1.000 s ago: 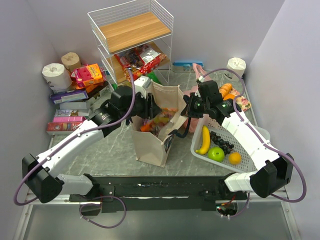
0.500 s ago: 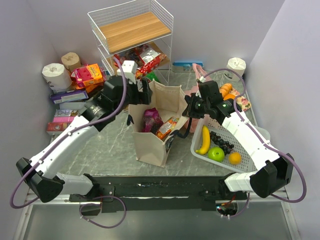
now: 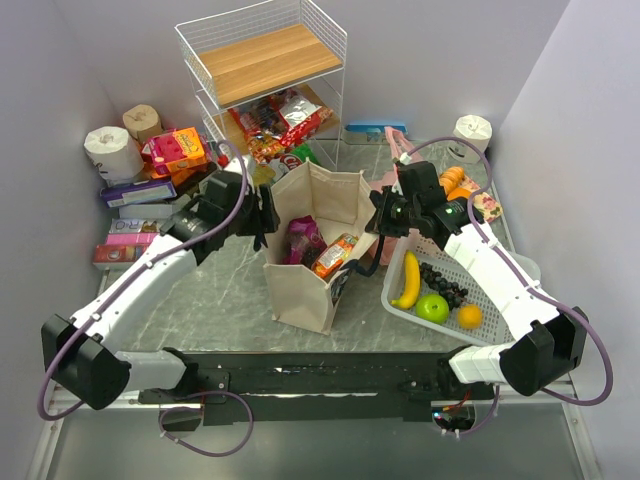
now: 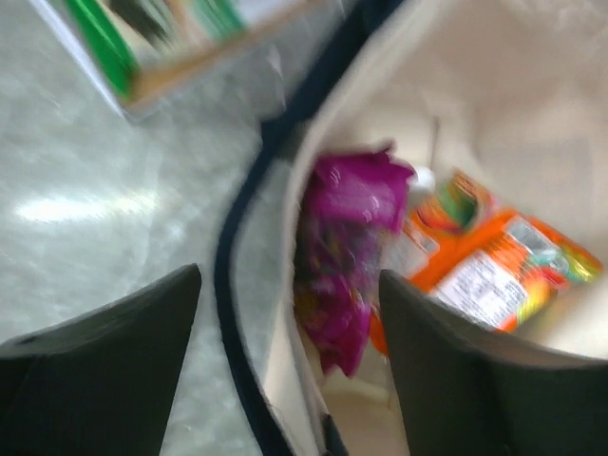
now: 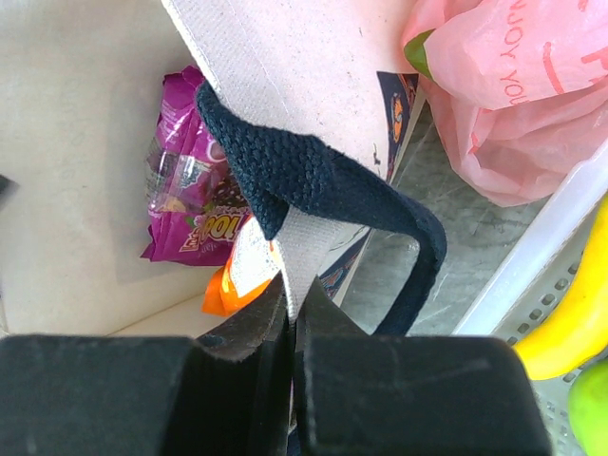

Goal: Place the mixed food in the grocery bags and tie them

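On the grey marbled table (image 3: 210, 295) stands the beige canvas tote with dark strap handles (image 3: 315, 255), purple snack packet (image 4: 347, 228) and orange snack packet (image 4: 484, 271) inside. The right claw (image 5: 291, 312) pinches its rim; a slip could let the mouth sag. The left claw (image 4: 288, 285), wide and empty, might snag the strap.

tote (image 3: 300, 295) ctr | packets (image 3: 335, 256) in tote | basket (image 5: 532, 252) R of tote, fruit (image 3: 432, 308) in it | rack (image 3: 270, 62) behind tote
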Tool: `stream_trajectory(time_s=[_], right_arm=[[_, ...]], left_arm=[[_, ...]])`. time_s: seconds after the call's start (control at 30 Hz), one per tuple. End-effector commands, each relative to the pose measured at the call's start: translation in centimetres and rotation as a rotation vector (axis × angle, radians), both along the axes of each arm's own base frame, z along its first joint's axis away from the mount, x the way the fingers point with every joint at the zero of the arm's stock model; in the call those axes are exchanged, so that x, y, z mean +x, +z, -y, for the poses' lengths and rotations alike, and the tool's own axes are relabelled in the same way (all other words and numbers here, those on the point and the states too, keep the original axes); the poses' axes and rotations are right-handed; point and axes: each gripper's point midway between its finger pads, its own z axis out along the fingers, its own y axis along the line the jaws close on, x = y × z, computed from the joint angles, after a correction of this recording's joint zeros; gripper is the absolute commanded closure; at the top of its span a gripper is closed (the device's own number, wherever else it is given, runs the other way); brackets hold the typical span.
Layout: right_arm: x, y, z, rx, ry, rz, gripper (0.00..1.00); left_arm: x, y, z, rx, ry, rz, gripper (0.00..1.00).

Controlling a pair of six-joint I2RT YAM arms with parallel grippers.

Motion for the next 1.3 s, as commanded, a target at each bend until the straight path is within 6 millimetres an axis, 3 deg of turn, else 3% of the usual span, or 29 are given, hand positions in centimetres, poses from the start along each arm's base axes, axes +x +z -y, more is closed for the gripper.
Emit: stream_trajectory(time_s=[0.0,0.07,0.1,0.17,0.3,0.33,0.4,0.47,0.5,0.57,0.63,0.7,0.77,0.87,0.97,1.0,1.07,1.1,1.13,1.2,1.27], right_arm=[[2.0,5.4,0.0,0.057,-0.013,0.184,0.94],[1.8,5.6,-0.6,0.066,0.005,0.190,0.94],[1.7,5.6,-0.8,0.064,0.012,0.193,0.94],[1.4,5.6,-1.6,0.055,0.034,0.194,0.95],[1.2,5.6,-2.7,0.055,0.062,0.190,0.95],[1.2,5.4,-2.8,0.058,0.062,0.183,0.95],[1.3,5.0,-2.9,0.060,0.059,0.173,0.95],[1.6,4.9,-2.7,0.048,0.046,0.167,0.95],[1.7,4.9,-2.5,0.049,0.036,0.164,0.95],[1.7,4.8,-2.0,0.055,0.021,0.161,0.95],[1.6,4.9,-1.5,0.075,-0.001,0.163,0.95],[1.5,4.4,-1.3,0.087,-0.008,0.158,0.94],[1.4,4.2,-1.3,0.092,-0.007,0.152,0.94],[1.4,4.3,-1.4,0.102,-0.004,0.146,0.95],[1.3,4.7,-1.6,0.116,0.005,0.153,0.94],[1.3,4.7,-1.7,0.118,0.004,0.150,0.94],[1.2,4.8,-1.7,0.120,0.005,0.152,0.95],[1.2,4.9,-1.6,0.121,0.005,0.155,0.94],[1.1,5.1,-1.5,0.120,-0.001,0.161,0.95],[1.0,5.0,-1.4,0.118,-0.001,0.160,0.94],[0.9,5.1,-1.2,0.117,-0.006,0.162,0.95]], left_arm=[[-0.9,0.9,2.9,-0.178,-0.079,-0.005,0.42],[-0.8,1.2,2.8,-0.180,-0.073,0.003,0.69],[-0.7,2.2,2.8,-0.187,-0.074,0.026,0.89],[-0.5,4.4,2.1,-0.184,-0.060,0.100,0.99],[-1.4,8.9,2.3,-0.165,-0.187,0.260,0.99],[-1.7,9.0,2.7,-0.161,-0.225,0.265,0.96],[-2.0,7.9,2.9,-0.112,-0.279,0.239,0.48],[-1.0,6.6,2.2,-0.019,-0.238,0.220,0.09],[-1.2,7.6,2.8,0.009,-0.252,0.247,0.04],[-0.1,8.8,2.3,0.132,-0.206,0.324,0.03],[0.4,11.9,3.6,0.133,-0.221,0.432,0.04],[1.6,13.6,4.0,0.166,-0.200,0.496,0.04],[3.4,14.2,4.8,0.229,-0.207,0.559,0.04],[6.5,14.6,4.9,0.387,-0.165,0.662,0.04],[8.9,13.0,5.4,0.540,-0.178,0.691,0.04],[9.6,13.8,5.6,0.549,-0.169,0.712,0.04],[10.9,12.4,7.0,0.586,-0.223,0.694,0.04],[11.4,13.2,7.2,0.581,-0.209,0.717,0.04],[12.1,12.6,7.6,0.593,-0.210,0.713,0.04],[12.8,13.6,7.8,0.596,-0.182,0.749,0.04],[13.5,13.3,8.0,0.609,-0.175,0.754,0.04]])
